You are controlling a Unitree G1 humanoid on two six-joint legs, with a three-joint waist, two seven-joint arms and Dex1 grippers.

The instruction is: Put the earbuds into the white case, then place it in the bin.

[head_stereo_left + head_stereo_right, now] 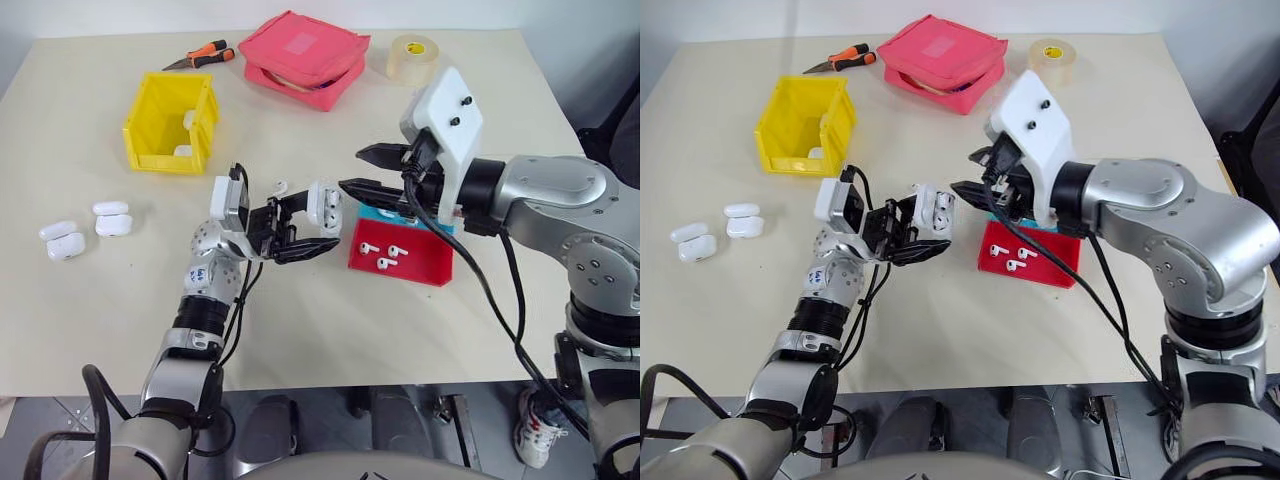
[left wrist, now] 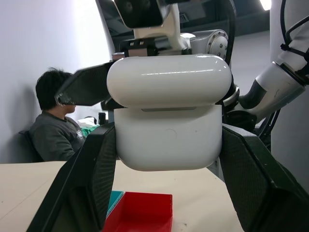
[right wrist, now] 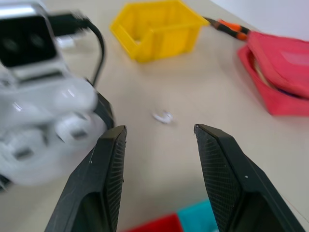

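The left gripper (image 1: 300, 228) clamps the white case (image 1: 325, 204) across its body. Glossy, light and slippery: grip the flat sides. The right gripper (image 1: 366, 171) stands open, empty.

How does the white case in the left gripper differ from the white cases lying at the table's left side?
The white case in the left gripper is clamped between its jaws and held off the table, lid open; the loose cases lie flat on the table with lids open too. The held case is alone beside the right gripper, left of the red tray; the loose ones sit bunched together, ungripped. All are glossy white, rounded and alike.
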